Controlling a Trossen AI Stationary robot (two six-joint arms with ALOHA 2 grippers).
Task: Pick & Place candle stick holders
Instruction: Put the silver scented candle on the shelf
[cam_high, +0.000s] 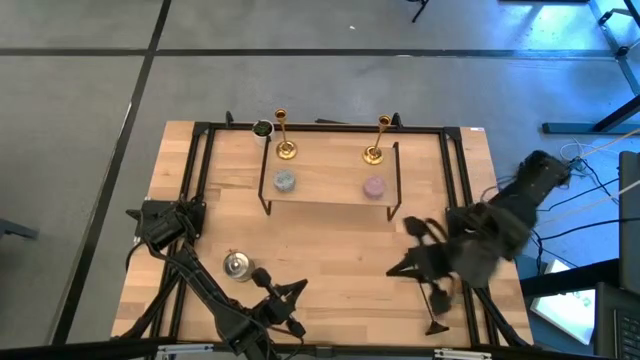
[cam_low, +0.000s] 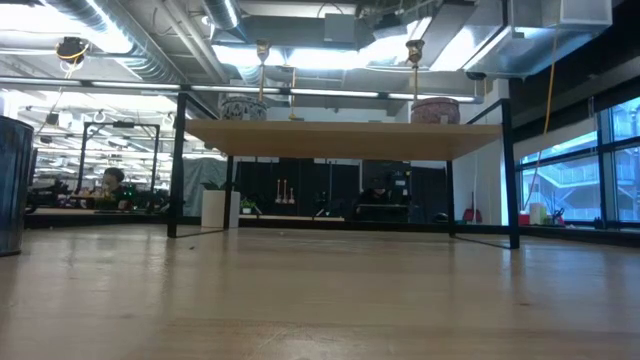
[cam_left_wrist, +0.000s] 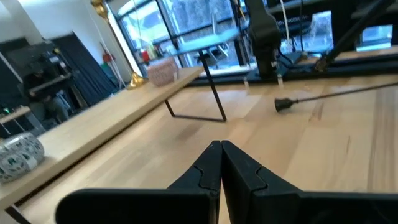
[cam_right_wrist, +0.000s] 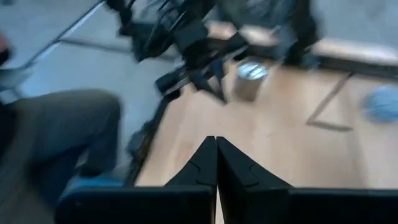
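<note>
While both arms sit at the near side of the tabletop (cam_high: 330, 250), the high view shows the two candle stick holders (cam_high: 284, 135) standing upright on a small raised shelf (cam_high: 330, 195) toward the far edge, one at its left end, the other (cam_high: 378, 140) at its right. A blue-grey candle (cam_high: 285, 181) and a pink candle (cam_high: 373, 186) lie just in front of them. A silver tin (cam_high: 237, 264) rests on the tabletop near the left pincer (cam_high: 296, 290). The right pincer (cam_high: 400, 268) is blurred.

Low view: the shelf spans the frame on thin black legs; both holders' cup tops (cam_low: 262, 48) rise above it.

Left wrist view: the left pincer's fingers (cam_left_wrist: 205, 168) are pressed together, holding nothing.

Right wrist view: the right pincer's fingers (cam_right_wrist: 202, 165) are likewise together and empty; the tin shows beyond.
</note>
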